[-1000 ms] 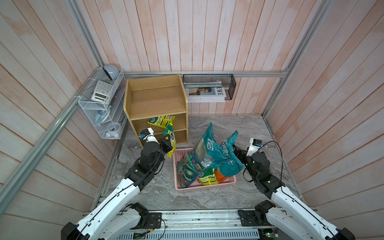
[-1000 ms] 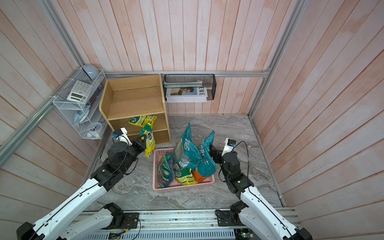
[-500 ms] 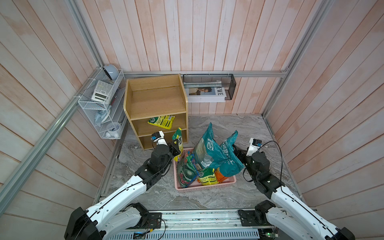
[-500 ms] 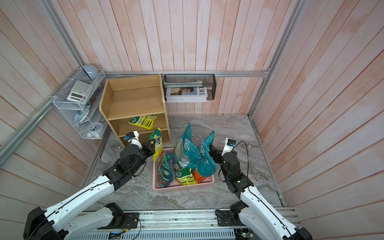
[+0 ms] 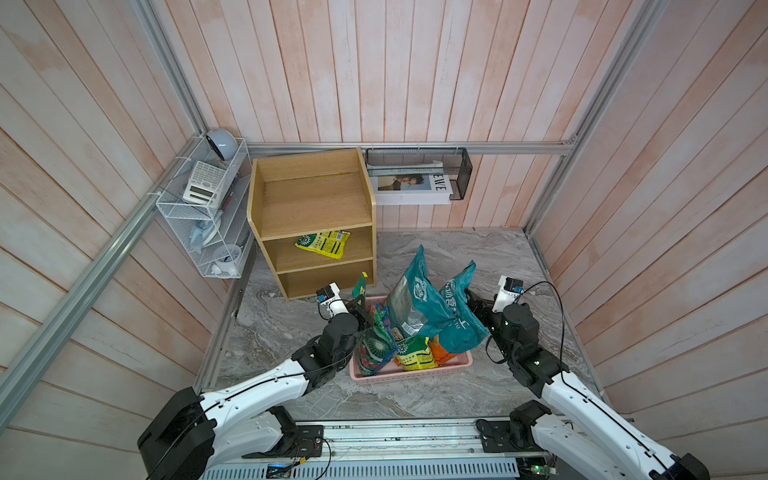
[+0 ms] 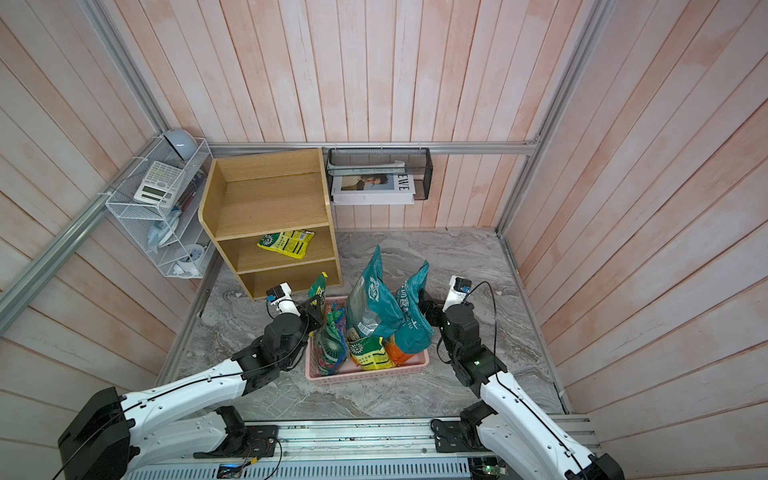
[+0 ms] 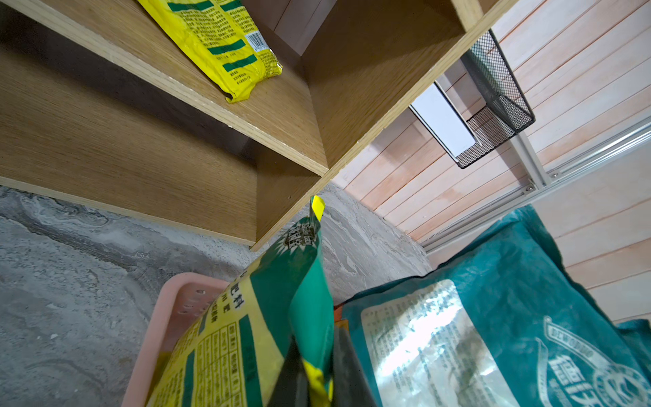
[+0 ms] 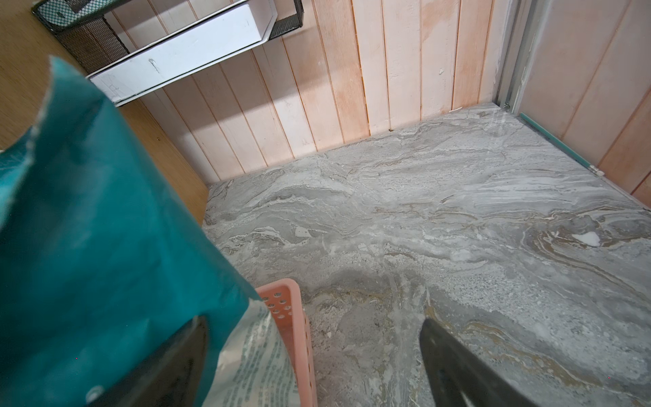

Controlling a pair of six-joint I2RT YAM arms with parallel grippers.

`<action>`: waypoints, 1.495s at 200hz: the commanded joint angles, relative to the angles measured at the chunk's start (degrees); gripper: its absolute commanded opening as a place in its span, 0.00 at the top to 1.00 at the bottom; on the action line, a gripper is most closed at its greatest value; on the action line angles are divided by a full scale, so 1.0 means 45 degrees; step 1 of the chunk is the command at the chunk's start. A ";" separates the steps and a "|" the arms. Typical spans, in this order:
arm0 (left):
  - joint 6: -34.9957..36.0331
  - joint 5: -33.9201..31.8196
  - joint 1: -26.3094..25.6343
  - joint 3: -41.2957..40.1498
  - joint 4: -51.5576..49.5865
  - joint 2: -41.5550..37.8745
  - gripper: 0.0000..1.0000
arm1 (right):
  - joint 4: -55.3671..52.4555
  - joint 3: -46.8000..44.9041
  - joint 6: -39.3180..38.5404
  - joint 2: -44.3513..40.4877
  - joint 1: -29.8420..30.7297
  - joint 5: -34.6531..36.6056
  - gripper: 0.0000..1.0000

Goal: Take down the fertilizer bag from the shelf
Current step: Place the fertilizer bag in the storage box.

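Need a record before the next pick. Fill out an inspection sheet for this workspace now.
Surface: grey marbled tabletop, no spills seen.
Job's things: wooden shelf with one yellow bag lying on its middle tier; green-yellow bag held upright at the corner of the pink basket nearest the shelf.
Clutter: pink basket crowded with teal bags and smaller packets.
Pincers: left pincer shut on the green-yellow bag; right pincer open beside a teal bag.
Cables: black cable looping free off the right wrist.
Surroundings: white wire rack and black mesh basket on plank walls.
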 commanded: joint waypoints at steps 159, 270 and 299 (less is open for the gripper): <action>-0.4276 -0.3915 -0.1651 0.2208 0.0725 0.2952 1.00 | -0.0013 0.0030 -0.0178 -0.0085 0.0122 -0.0113 0.02; -0.3691 -0.4211 -0.2593 -0.1203 0.6678 0.4383 1.00 | -0.0044 -0.0050 -0.0099 -0.0189 0.0122 -0.0145 0.02; -0.3177 -0.4230 -0.2558 -0.0850 0.5480 0.3363 0.60 | 0.0004 -0.0049 -0.0110 -0.0132 0.0121 -0.0152 0.02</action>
